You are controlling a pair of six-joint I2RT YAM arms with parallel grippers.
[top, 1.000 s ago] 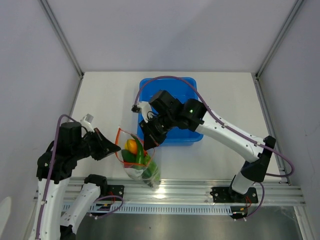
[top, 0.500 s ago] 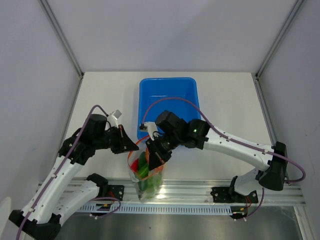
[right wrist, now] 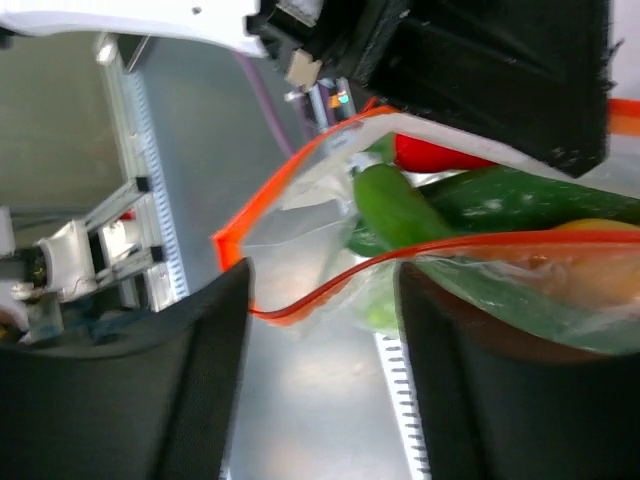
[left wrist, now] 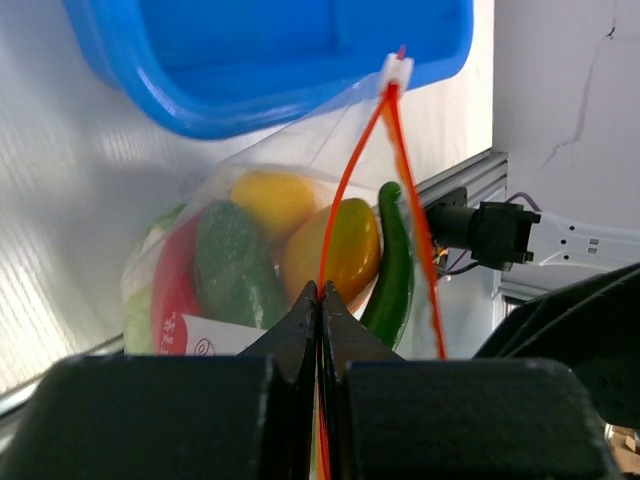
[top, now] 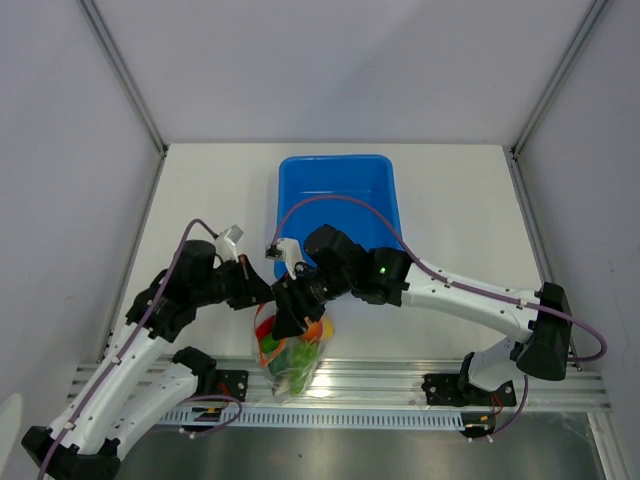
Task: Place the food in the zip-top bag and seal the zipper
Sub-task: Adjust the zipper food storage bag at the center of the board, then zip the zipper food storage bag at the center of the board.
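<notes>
Orange-red zipper (left wrist: 347, 200) pinched in closed left fingers (left wrist: 285, 340), running between parted right fingers (right wrist: 180, 400), food (left wrist: 230, 265) inside zip-top bag (left wrist: 325, 135)

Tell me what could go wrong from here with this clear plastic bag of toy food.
One: only the shut left gripper pinches the orange-red zipper strip; the open right gripper merely straddles it, so the clear plastic bag may slip or swing. Two: the mouth gapes and a long green pepper sits beside it, so it could jam the seal or tip out.
</notes>
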